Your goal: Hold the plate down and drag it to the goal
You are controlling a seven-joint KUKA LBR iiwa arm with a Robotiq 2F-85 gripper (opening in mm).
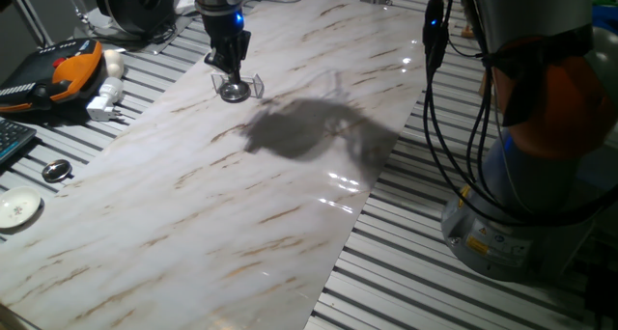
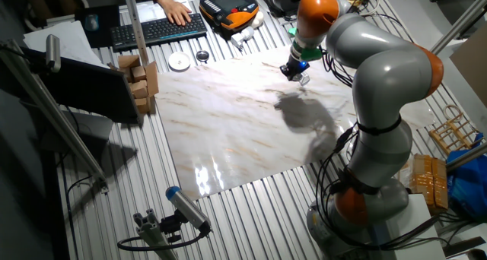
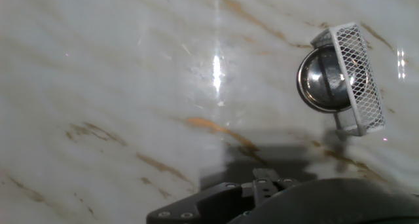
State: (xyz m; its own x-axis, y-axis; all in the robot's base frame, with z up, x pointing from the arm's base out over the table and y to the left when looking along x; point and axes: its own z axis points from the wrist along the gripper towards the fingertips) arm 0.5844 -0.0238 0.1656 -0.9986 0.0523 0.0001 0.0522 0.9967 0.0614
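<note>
Plate (image 3: 322, 80) and goal (image 3: 355, 76) are already together: in the hand view the shiny dish lies at about two o'clock in the frame, its right side tucked under or against the white-looking meshed wall of the bracket. One fixed view agrees, showing the dish (image 1: 234, 91) at about eleven o'clock on the marble worktop (image 1: 290, 205), set between the low clear walls of the goal (image 1: 253, 81). By that showing, the drag looks finished or very nearly so; what may be left is a last nudge to seat the dish fully, then lifting away.

Whether the dish sits wholly inside the bracket cannot be settled, because the mesh covers its far edge in the hand view and the end effector (image 1: 230, 68) stands right over it in the fixed view. From the other fixed view the end effector (image 2: 295, 71) and the plate under it are too small to read. The jaws are fully shut, though hard to make out: the fingers are dark and bunched in the fixed view, and only the hand's underside shows at six o'clock in the hand view. There is no contact between fingertips and dish.
</note>
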